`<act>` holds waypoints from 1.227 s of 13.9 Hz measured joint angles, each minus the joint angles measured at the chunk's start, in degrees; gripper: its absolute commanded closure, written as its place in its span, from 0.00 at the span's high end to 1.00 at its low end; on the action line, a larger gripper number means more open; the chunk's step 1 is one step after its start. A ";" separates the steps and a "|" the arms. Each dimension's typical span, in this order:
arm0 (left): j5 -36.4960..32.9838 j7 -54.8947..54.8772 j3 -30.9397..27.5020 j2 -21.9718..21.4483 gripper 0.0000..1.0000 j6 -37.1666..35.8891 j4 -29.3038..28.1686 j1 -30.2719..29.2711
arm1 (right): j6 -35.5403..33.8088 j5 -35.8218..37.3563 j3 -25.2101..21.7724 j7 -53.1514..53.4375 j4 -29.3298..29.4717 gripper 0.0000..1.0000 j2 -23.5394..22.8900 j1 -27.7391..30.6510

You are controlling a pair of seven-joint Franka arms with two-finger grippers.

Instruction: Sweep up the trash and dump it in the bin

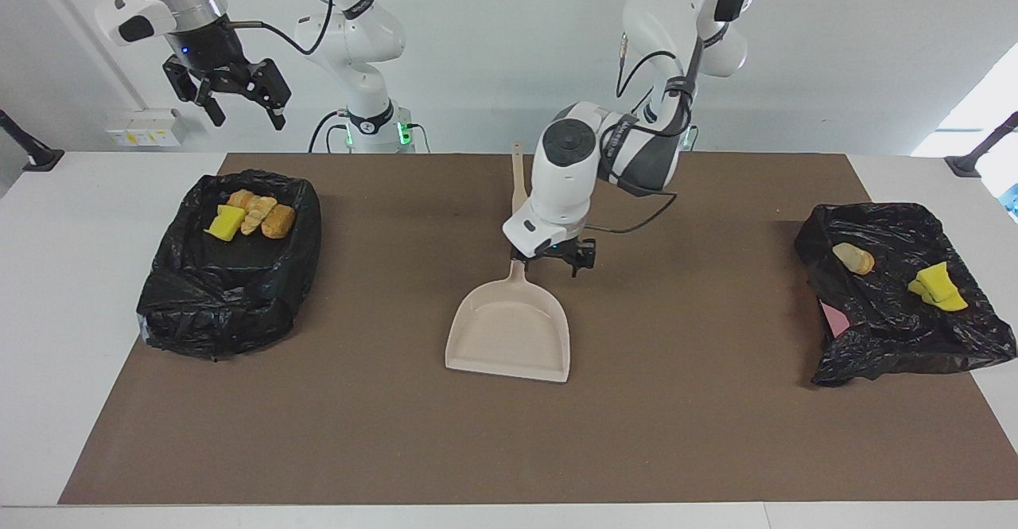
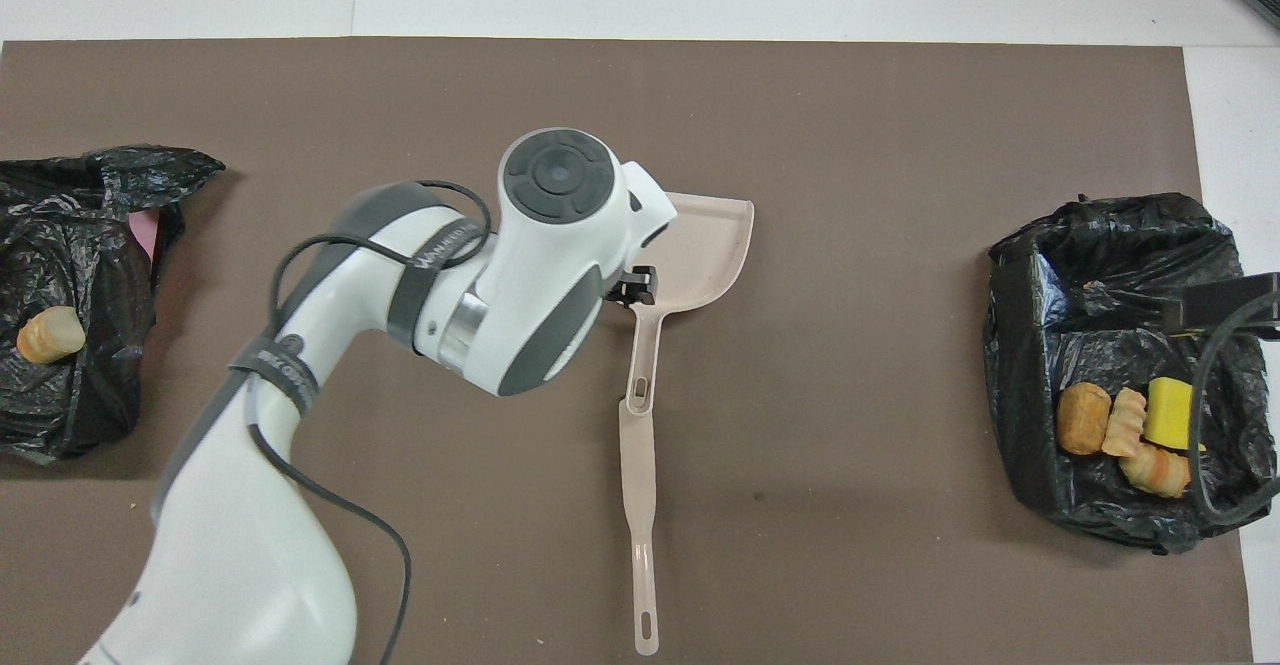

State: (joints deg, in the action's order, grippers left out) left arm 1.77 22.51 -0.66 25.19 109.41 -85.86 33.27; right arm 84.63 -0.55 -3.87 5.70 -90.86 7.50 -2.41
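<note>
The brush (image 2: 640, 505) lies on the brown mat (image 1: 318, 433) nearest the robots, its long beige handle pointing toward them, away from the dustpan (image 1: 509, 338). The dustpan rests flat on the middle of the mat, empty, its handle end just beside the tip of the brush.

The left gripper (image 1: 557, 257) hangs low over the dustpan's handle with its fingers spread apart and nothing between them; the handle lies free beneath it. The right gripper (image 1: 231, 95) waits high in the air above the bin at the right arm's end, fingers apart and empty.

No trash shows on the mat. One black-lined bin (image 1: 231, 274) at the right arm's end holds four pieces (image 1: 250, 215): tan and orange bread-like lumps and a yellow sponge. The other black-lined bin (image 1: 899, 290) at the left arm's end holds a tan lump (image 1: 852, 258) and yellow sponge pieces (image 1: 938, 286).

The sweeping and dumping look finished, with both tools set down. What seems left is only for the left arm to pull away.
</note>
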 measured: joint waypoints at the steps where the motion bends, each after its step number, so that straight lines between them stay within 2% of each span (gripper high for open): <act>1: 0.00 -0.87 -0.09 -0.88 1.00 -0.37 -0.13 -2.55 | 0.04 0.32 0.28 0.14 0.11 1.00 -0.01 0.00; 4: 0.02 -3.31 -0.27 -1.78 1.00 -0.59 -0.34 -8.51 | 0.04 0.54 0.30 0.21 0.50 1.00 -0.62 0.46; 9: 0.03 -19.32 -0.44 -3.69 1.00 -0.74 -0.37 -18.27 | 0.05 0.54 0.31 0.21 0.84 1.00 -0.98 0.55; 11: 0.04 -21.94 -0.52 -4.99 1.00 -1.59 -0.41 -22.14 | 0.05 0.54 0.31 0.21 0.85 1.00 -0.98 0.54; 17: -0.90 -24.97 -2.75 -12.10 1.00 -9.36 -0.51 -25.63 | 0.05 0.54 0.31 0.21 0.85 1.00 -0.98 0.53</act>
State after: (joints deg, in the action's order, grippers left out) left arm 0.87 -2.46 -3.42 13.09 100.05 -86.37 7.64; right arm 84.68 -0.01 -3.56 5.91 -90.01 6.53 -1.88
